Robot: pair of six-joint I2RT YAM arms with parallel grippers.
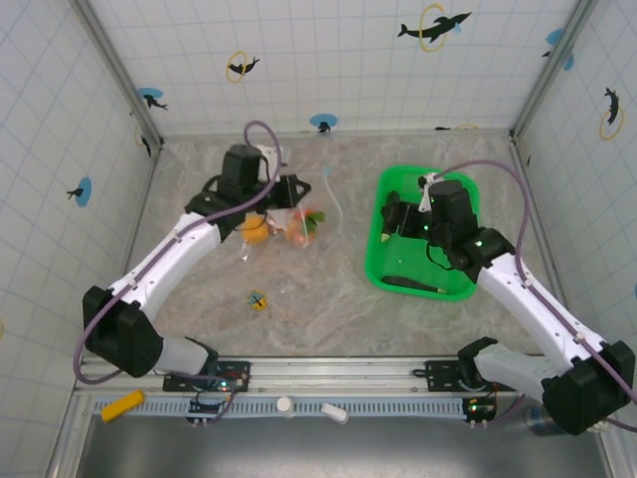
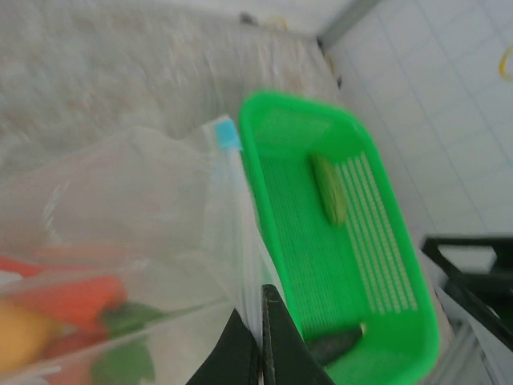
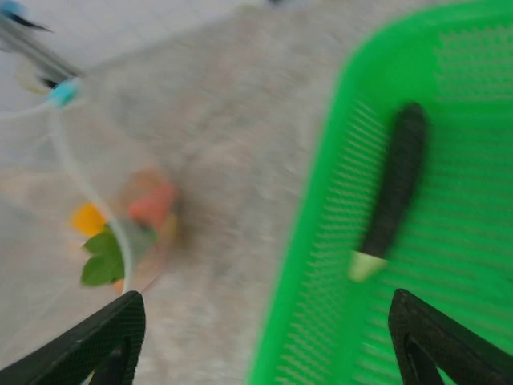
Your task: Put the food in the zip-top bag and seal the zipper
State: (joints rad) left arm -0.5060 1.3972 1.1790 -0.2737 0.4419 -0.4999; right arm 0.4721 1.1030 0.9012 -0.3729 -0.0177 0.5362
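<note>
Robot lab test cell, not a home or shop. White grid-printed wall panels (image 1: 348,60) box in three sides beyond the left claw (image 1: 297,191) and right claw (image 1: 390,214), w/ black dolphin stickers in yellow rings (image 1: 433,27) as markers. Bare grey aluminium corner posts (image 1: 119,70) stand past each claw. Marble-look tabletop (image 1: 328,299) lies under both. On the base side of the claws, a slotted aluminium rail (image 1: 338,370) carries the arm mounts. A lilac cable (image 1: 488,163) loops just behind the right claw.
</note>
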